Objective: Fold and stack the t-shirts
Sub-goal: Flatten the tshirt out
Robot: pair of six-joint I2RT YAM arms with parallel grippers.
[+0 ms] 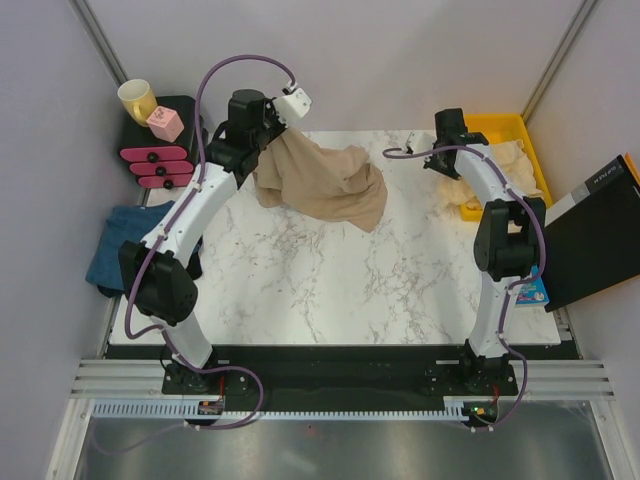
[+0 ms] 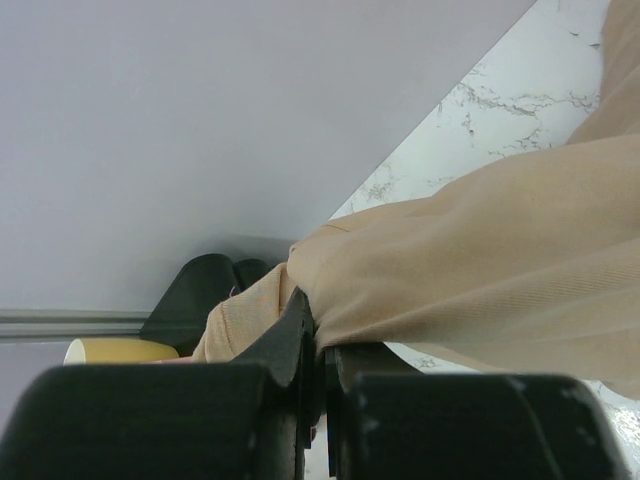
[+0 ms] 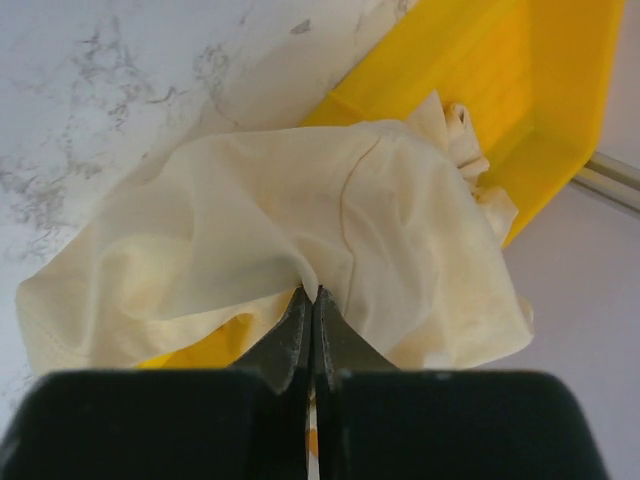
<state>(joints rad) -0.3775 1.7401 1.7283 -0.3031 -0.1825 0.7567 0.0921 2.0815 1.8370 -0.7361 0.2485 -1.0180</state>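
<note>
- The tan tee (image 1: 325, 185) sits bunched at the table's 11 to 12 o'clock. One end is lifted and the rest is slumped on the top.
- The left gripper (image 2: 320, 345) is clamped tight on a fold of it, with cloth spilling out past the fingers.
- From that grip the tee's bulk runs toward 4 o'clock, so its long axis lies roughly 10 to 4. The left arm is plainly the nearer one.
- The cream tee (image 3: 300, 230) lies half in, half out of the yellow bin (image 1: 520, 130) at 2 o'clock, draped over the bin's left wall.
- The right gripper (image 3: 312, 315) pinches a ridge of the cream tee, jaws together. It is well apart from the tan tee, at that tee's 3 o'clock.
- A judgement: spreading the tan tee flat would call for a second hold at its free 4 o'clock end.
- A blue tee (image 1: 120, 245) lies off the table's edge at 9 o'clock, partly under the left arm.
- The table (image 1: 330, 290) is white marble-patterned and flat.
- Plain grey walls close in on three sides, and a mug (image 1: 137, 98) stands at the 10 o'clock corner.
</note>
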